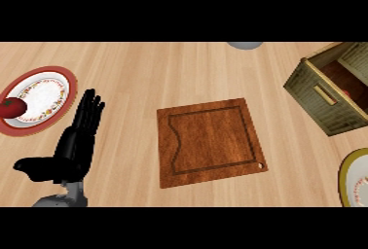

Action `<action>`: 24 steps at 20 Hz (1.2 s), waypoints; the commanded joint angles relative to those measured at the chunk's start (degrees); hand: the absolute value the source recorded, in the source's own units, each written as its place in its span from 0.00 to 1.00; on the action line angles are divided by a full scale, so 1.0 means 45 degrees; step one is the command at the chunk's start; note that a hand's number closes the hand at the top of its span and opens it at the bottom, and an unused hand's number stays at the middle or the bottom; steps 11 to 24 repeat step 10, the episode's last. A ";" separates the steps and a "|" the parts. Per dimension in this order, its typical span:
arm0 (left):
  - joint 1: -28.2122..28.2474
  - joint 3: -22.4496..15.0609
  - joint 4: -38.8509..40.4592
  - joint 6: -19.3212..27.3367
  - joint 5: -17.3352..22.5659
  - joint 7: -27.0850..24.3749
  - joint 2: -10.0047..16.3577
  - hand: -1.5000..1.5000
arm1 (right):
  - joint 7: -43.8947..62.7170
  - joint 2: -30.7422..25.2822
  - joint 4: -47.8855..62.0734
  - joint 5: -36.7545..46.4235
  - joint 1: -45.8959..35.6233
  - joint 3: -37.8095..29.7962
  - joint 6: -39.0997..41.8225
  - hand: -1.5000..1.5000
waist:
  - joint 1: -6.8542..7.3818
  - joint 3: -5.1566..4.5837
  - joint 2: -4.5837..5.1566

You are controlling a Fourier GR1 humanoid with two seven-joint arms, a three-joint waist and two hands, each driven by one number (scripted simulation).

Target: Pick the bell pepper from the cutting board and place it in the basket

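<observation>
The brown wooden cutting board [212,143] is lying bare on the pale wooden desk [158,68]; a sliver of red (probably the bell pepper [348,93]) is being glimpsed inside the woven olive basket [316,99]. The black left hand [73,145] is being held flat, fingers straight, holding nothing. The pepper is being judged light, hollow, slick-skinned: best cupped around its broad body.

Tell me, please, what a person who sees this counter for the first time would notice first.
The brown cutting board lies in the middle of the view with nothing on it. At the left, the black left hand rests open, fingers up, beside a red-rimmed plate that bears a red fruit. At the upper right stands the woven basket, partly cut off by the view's edge.
</observation>
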 commanded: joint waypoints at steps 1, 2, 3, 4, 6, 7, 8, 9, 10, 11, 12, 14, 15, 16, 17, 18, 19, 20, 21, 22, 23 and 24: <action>0.0472 0.0278 -0.0183 -0.0325 0.0202 -0.0254 0.0336 0.50 | 0.0566 -0.1071 0.0506 -0.0616 -0.0214 -0.0646 0.1753 0.00 | 0.0144 0.0011 0.0034; 0.0337 -0.0187 -0.0133 -0.0062 -0.0004 -0.0046 -0.0122 0.50 | 0.0488 -0.1178 0.0531 -0.0742 -0.0133 -0.0766 0.2029 0.00 | 0.0064 0.0024 0.0049; 0.0334 -0.0006 -0.0399 -0.0105 -0.0016 0.0277 0.0204 0.50 | 0.0706 -0.1402 0.0442 -0.0793 -0.0365 -0.0803 0.2452 0.00 | 0.0166 0.0032 0.0045; 0.0036 -0.0118 -0.0187 -0.0084 -0.0058 0.0102 0.0025 0.50 | 0.0139 -0.1413 0.0383 -0.0762 0.0043 -0.0765 0.2720 0.00 | 0.0021 0.0049 0.0085; 0.0298 -0.0076 -0.0292 -0.0185 0.0103 0.0120 0.0039 0.50 | -0.0398 -0.1524 0.0226 -0.0757 0.0462 -0.0751 0.3006 0.00 | 0.0011 0.0059 0.0069; 0.0265 -0.0287 -0.0103 0.0048 -0.0119 -0.0174 -0.0279 0.50 | 0.0093 -0.1690 0.0247 -0.0856 0.0179 -0.0817 0.3658 0.00 | -0.0012 0.0045 0.0063; 0.0158 0.0180 -0.0149 -0.0233 0.0113 -0.0040 0.0224 0.50 | 0.0068 -0.1591 0.0415 -0.1049 0.0372 -0.1003 0.3714 0.00 | 0.0006 0.0060 0.0078; -0.0002 0.0352 -0.0285 -0.0373 0.0247 0.0108 0.0432 0.50 | 0.0205 -0.1879 0.0226 -0.1019 0.0258 -0.0963 0.3961 0.00 | 0.0042 0.0062 0.0075; 0.0181 -0.0094 0.0048 -0.0219 0.0125 0.0097 -0.0046 0.50 | 0.0275 -0.1937 0.0042 -0.1077 0.0086 -0.0989 0.4356 0.00 | -0.0030 0.0047 0.0063; 0.0181 -0.0094 0.0048 -0.0219 0.0125 0.0097 -0.0046 0.50 | 0.0275 -0.1937 0.0042 -0.1077 0.0086 -0.0989 0.4356 0.00 | -0.0030 0.0047 0.0063; 0.0181 -0.0094 0.0048 -0.0219 0.0125 0.0097 -0.0046 0.50 | 0.0275 -0.1937 0.0042 -0.1077 0.0086 -0.0989 0.4356 0.00 | -0.0030 0.0047 0.0063; 0.0181 -0.0094 0.0048 -0.0219 0.0125 0.0097 -0.0046 0.50 | 0.0275 -0.1937 0.0042 -0.1077 0.0086 -0.0989 0.4356 0.00 | -0.0030 0.0047 0.0063; 0.0181 -0.0094 0.0048 -0.0219 0.0125 0.0097 -0.0046 0.50 | 0.0275 -0.1937 0.0042 -0.1077 0.0086 -0.0989 0.4356 0.00 | -0.0030 0.0047 0.0063; 0.0181 -0.0094 0.0048 -0.0219 0.0125 0.0097 -0.0046 0.50 | 0.0275 -0.1937 0.0042 -0.1077 0.0086 -0.0989 0.4356 0.00 | -0.0030 0.0047 0.0063; 0.0181 -0.0094 0.0048 -0.0219 0.0125 0.0097 -0.0046 0.50 | 0.0275 -0.1937 0.0042 -0.1077 0.0086 -0.0989 0.4356 0.00 | -0.0030 0.0047 0.0063; 0.0181 -0.0094 0.0048 -0.0219 0.0125 0.0097 -0.0046 0.50 | 0.0275 -0.1937 0.0042 -0.1077 0.0086 -0.0989 0.4356 0.00 | -0.0030 0.0047 0.0063; 0.0181 -0.0094 0.0048 -0.0219 0.0125 0.0097 -0.0046 0.50 | 0.0275 -0.1937 0.0042 -0.1077 0.0086 -0.0989 0.4356 0.00 | -0.0030 0.0047 0.0063; 0.0181 -0.0094 0.0048 -0.0219 0.0125 0.0097 -0.0046 0.50 | 0.0275 -0.1937 0.0042 -0.1077 0.0086 -0.0989 0.4356 0.00 | -0.0030 0.0047 0.0063; 0.0181 -0.0094 0.0048 -0.0219 0.0125 0.0097 -0.0046 0.50 | 0.0275 -0.1937 0.0042 -0.1077 0.0086 -0.0989 0.4356 0.00 | -0.0030 0.0047 0.0063; 0.0181 -0.0094 0.0048 -0.0219 0.0125 0.0097 -0.0046 0.50 | 0.0275 -0.1937 0.0042 -0.1077 0.0086 -0.0989 0.4356 0.00 | -0.0030 0.0047 0.0063; 0.0181 -0.0094 0.0048 -0.0219 0.0125 0.0097 -0.0046 0.50 | 0.0275 -0.1937 0.0042 -0.1077 0.0086 -0.0989 0.4356 0.00 | -0.0030 0.0047 0.0063; 0.0181 -0.0094 0.0048 -0.0219 0.0125 0.0097 -0.0046 0.50 | 0.0275 -0.1937 0.0042 -0.1077 0.0086 -0.0989 0.4356 0.00 | -0.0030 0.0047 0.0063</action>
